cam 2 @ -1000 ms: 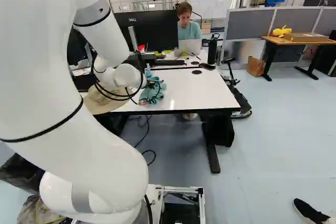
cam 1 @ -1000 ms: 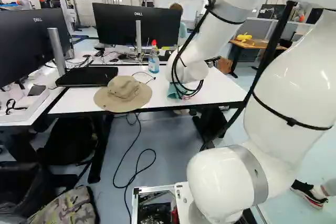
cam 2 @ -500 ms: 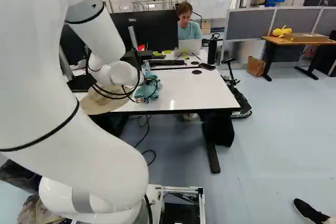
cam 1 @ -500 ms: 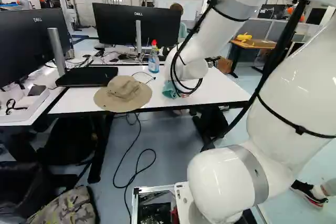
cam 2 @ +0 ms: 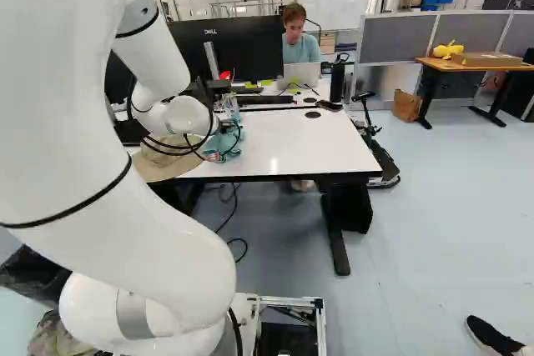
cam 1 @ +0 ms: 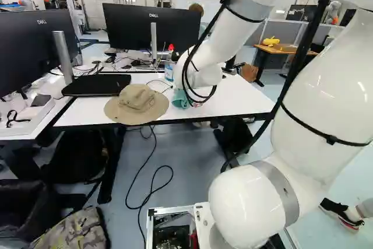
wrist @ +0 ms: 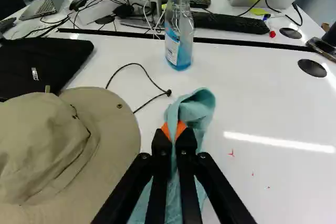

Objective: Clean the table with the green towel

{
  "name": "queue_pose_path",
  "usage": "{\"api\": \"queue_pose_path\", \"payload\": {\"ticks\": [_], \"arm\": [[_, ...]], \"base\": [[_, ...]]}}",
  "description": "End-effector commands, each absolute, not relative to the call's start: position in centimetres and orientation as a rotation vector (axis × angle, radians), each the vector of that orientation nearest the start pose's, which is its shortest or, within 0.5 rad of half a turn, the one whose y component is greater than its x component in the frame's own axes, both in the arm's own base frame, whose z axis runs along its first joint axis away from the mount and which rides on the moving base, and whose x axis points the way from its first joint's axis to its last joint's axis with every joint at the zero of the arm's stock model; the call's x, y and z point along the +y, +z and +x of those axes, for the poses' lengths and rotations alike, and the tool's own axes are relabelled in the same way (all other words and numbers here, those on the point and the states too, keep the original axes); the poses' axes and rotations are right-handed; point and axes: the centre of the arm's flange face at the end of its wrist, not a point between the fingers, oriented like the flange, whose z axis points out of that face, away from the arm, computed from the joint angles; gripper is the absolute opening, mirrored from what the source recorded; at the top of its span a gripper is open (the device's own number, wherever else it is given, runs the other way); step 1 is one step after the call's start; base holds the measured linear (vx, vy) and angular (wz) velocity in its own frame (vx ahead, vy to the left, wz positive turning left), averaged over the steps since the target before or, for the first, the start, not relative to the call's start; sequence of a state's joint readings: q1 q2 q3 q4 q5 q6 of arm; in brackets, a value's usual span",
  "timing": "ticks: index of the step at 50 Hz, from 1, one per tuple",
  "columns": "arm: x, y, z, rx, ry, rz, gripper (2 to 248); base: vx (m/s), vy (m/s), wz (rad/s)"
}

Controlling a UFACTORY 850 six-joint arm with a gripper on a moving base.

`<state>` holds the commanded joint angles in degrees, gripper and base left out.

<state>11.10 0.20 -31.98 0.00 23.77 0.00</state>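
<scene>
Towel (wrist: 198, 107): pinched between my fingers (wrist: 187, 144), lower folds perhaps touching the table (wrist: 283, 98).
Hat (wrist: 39, 140): brim just beside my fingers.
Bottle (wrist: 179, 45): ahead of them.
White surface: broad beside them, opposite the hat, bearing red specks (wrist: 231, 153).

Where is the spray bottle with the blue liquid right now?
In the wrist view, the spray bottle stands on the white table, ahead of the gripper and the towel, with the keyboard just behind it.
</scene>
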Motion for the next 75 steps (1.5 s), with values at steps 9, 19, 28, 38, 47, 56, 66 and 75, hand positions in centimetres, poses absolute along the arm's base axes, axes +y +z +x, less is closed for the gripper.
{"api": "queue_pose_path", "payload": {"ticks": [9, 19, 28, 38, 47, 56, 66, 75], "arm": [[8.21, 42.30, 41.91, -0.256, -1.426, -2.685, 25], [8.14, 42.29, 41.91, -0.226, -1.423, -2.687, 25], [8.03, 42.23, 41.89, -0.184, -1.412, -2.694, 25], [7.90, 42.15, 41.86, -0.129, -1.397, -2.703, 25], [7.77, 42.09, 41.84, -0.069, -1.384, -2.708, 25], [7.66, 42.09, 41.85, -0.021, -1.381, -2.708, 25], [7.66, 42.09, 41.85, -0.021, -1.381, -2.708, 25], [7.66, 42.09, 41.85, -0.021, -1.381, -2.708, 25]], "base": [[0.000, 0.000, 0.000], [0.000, 0.000, 0.000], [0.000, 0.000, 0.000], [0.000, 0.000, 0.000], [0.000, 0.000, 0.000], [0.000, 0.000, 0.000], [0.000, 0.000, 0.000], [0.000, 0.000, 0.000]]}}
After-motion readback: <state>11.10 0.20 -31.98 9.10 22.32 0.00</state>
